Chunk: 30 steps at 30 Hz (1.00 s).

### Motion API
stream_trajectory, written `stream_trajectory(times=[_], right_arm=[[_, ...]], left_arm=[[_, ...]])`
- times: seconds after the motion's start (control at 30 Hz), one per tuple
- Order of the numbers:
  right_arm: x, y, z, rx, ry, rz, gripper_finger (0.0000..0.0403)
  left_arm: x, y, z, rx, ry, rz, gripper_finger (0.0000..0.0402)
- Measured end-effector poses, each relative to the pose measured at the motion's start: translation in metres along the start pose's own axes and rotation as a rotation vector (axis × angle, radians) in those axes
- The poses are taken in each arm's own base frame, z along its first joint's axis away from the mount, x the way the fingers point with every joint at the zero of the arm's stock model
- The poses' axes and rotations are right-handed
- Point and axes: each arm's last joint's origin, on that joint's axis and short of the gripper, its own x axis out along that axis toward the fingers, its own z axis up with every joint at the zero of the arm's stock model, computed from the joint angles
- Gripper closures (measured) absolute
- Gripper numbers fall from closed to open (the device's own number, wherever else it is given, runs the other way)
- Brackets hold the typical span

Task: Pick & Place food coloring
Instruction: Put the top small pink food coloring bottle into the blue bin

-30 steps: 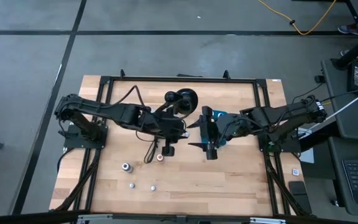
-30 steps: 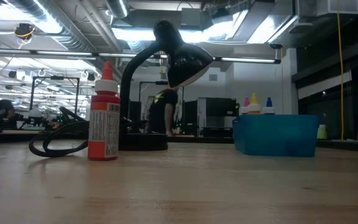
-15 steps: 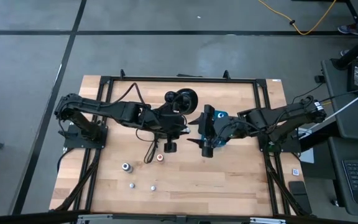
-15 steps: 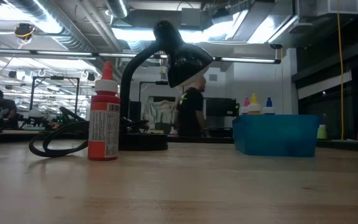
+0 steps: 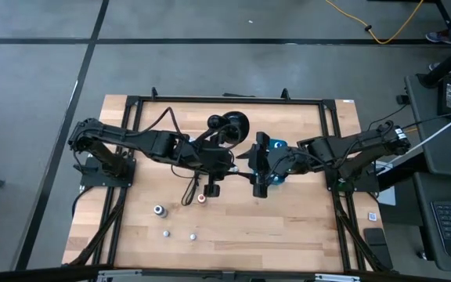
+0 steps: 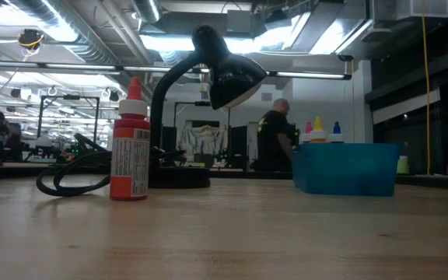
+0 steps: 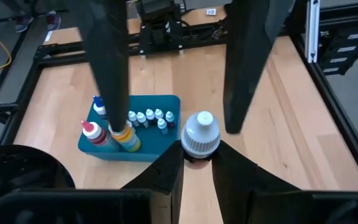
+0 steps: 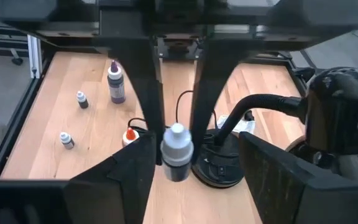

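I see a white-capped food coloring bottle clamped in my left gripper, held up over the middle of the table between the two arms. My right gripper sits around the same bottle, its fingers apart on either side; I cannot tell if they touch it. Just beside it lies the teal box, holding more small bottles. The black desk lamp stands behind. A red bottle and loose little bottles stand nearer the left arm.
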Motion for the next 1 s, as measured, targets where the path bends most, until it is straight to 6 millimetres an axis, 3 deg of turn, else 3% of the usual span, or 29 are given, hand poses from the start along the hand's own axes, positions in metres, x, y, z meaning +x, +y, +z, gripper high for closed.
stream_trajectory(times=[0.43, 0.8, 1.0], right_arm=[[0.007, 0.002, -0.002, -0.004, 0.019, 0.000, 0.0218], [0.011, 0.005, -0.004, -0.011, 0.029, 0.016, 0.0284], [0.011, 0.005, -0.004, -0.020, 0.030, 0.017, 0.0295]], left_arm=[[0.000, 0.001, 0.000, -0.009, 0.000, 0.033, 0.0334], [0.000, 0.001, -0.001, -0.023, 0.011, 0.036, 0.0334], [0.000, 0.001, -0.001, -0.032, 0.013, 0.036, 0.0334]])
